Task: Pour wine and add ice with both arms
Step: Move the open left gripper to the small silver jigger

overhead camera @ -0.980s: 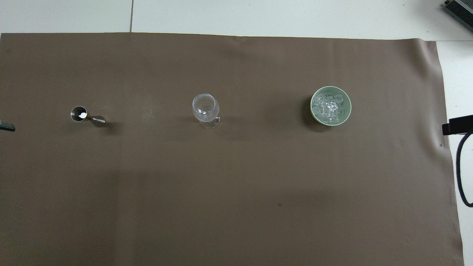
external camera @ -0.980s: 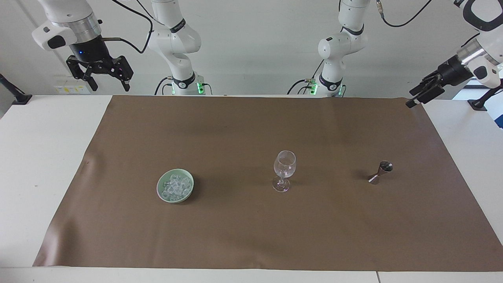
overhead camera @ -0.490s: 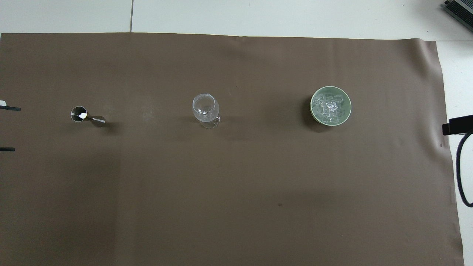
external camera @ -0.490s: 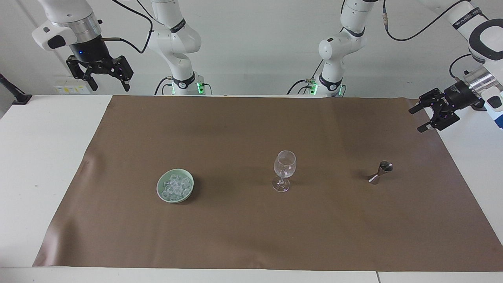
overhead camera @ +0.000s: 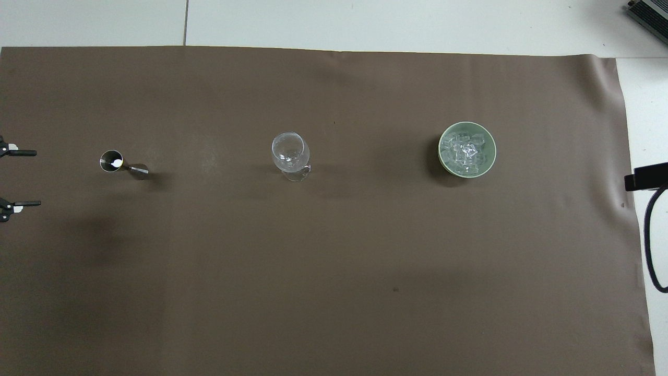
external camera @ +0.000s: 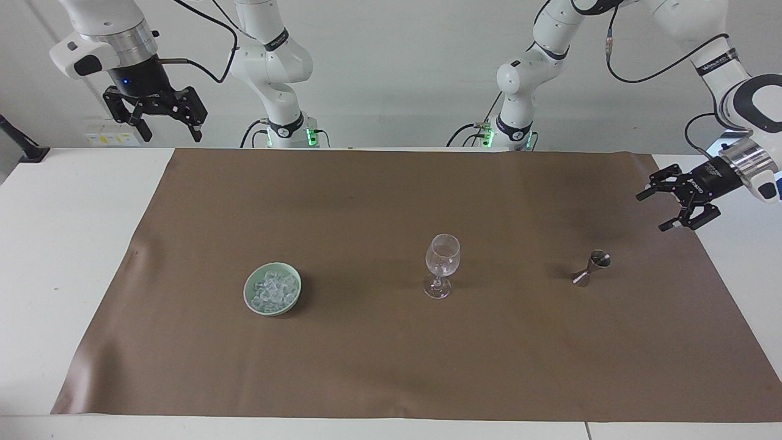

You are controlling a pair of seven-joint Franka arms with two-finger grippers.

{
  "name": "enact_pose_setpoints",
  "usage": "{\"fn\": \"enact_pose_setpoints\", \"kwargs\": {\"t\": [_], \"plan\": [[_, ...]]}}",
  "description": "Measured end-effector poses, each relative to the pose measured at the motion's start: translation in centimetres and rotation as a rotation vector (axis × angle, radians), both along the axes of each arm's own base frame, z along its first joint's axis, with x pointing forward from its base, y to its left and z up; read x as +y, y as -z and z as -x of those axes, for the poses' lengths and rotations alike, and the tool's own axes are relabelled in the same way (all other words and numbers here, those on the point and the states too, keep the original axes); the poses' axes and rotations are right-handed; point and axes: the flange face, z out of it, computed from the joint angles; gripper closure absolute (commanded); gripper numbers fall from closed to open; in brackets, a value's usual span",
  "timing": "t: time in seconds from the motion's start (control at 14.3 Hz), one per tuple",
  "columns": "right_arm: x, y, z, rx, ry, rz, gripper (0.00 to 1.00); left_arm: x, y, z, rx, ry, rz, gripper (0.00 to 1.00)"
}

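Observation:
Ice lies heaped in a pale green bowl toward the right arm's end of the mat. A clear stemmed glass stands upright mid-mat and looks empty. A small metal jigger stands toward the left arm's end. My left gripper hangs open over the mat's edge, its fingertips pointing at the jigger, apart from it. My right gripper waits open, high above its table corner. Wine is out of view.
A brown mat covers most of the white table. Bowl, glass and jigger stand in one row with wide gaps between them. A black part and cable show at the right arm's edge of the overhead view.
My left gripper has come down and swung in toward the jigger, turning so both its fingertips now show in the overhead view. The right arm has not moved.

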Motion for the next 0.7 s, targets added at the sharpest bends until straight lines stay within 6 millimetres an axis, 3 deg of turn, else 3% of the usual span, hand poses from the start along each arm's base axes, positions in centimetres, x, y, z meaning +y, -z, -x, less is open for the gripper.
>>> {"fn": "enact_pose_setpoints", "kwargs": {"t": [0.21,0.7], "plan": [[0.0,0.0,0.0,0.000,0.000,0.000,0.00,0.9,3.2,0.1,0.014,-0.077,0.053,0.00],[0.0,0.0,0.0,0.000,0.000,0.000,0.00,0.4,6.5,0.6,0.026,-0.188,0.132,0.00]]}}
